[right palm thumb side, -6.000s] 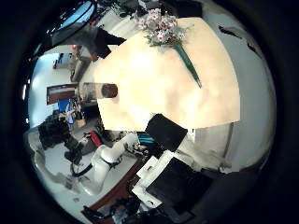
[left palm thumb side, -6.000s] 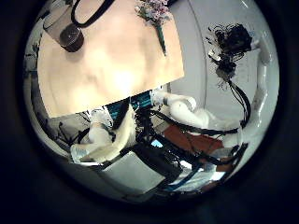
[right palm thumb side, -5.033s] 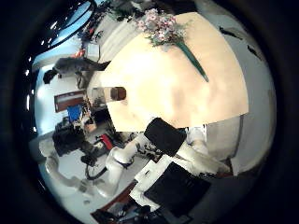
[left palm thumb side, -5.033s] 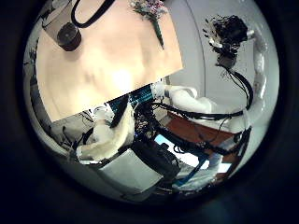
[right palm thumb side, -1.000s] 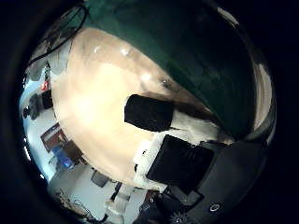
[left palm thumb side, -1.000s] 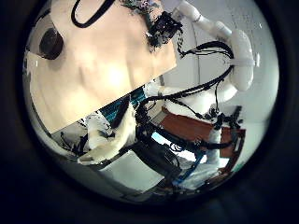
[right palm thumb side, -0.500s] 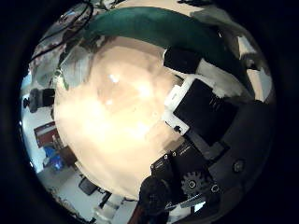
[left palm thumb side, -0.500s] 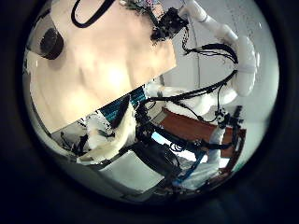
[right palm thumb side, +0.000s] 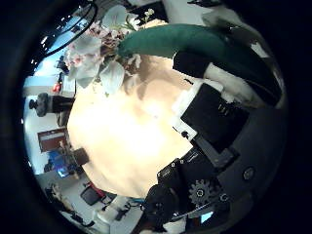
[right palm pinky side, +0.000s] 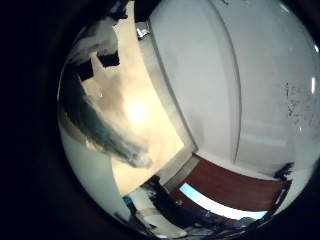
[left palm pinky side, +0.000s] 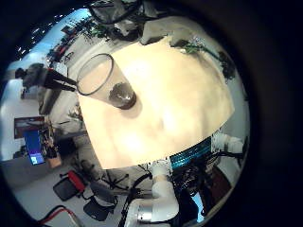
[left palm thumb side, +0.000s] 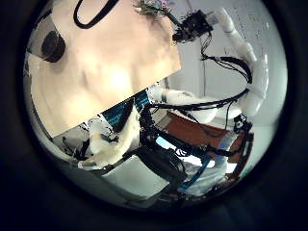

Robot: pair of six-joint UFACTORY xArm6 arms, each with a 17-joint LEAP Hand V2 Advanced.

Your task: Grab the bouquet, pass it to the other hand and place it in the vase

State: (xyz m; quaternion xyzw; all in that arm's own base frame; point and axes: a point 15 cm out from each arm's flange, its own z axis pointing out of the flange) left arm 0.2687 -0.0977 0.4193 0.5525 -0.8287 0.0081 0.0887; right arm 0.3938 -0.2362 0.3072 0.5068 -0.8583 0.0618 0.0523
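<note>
We judge the pick-up done: our right robot hand [right palm thumb side: 210, 117] curls its fingers round the bouquet [right palm thumb side: 161, 44] stem, blooms above the tabletop [right palm thumb side: 117, 127]. Handover and placing remain; the vase [left palm pinky side: 106, 80] stands empty. We cannot tell the left robot hand's fingers.

Light wooden counter [left palm pinky side: 180, 104] with a clear glass vase [left palm pinky side: 106, 82] standing upright on it near one edge; the surface around the vase's dark base is bare.
</note>
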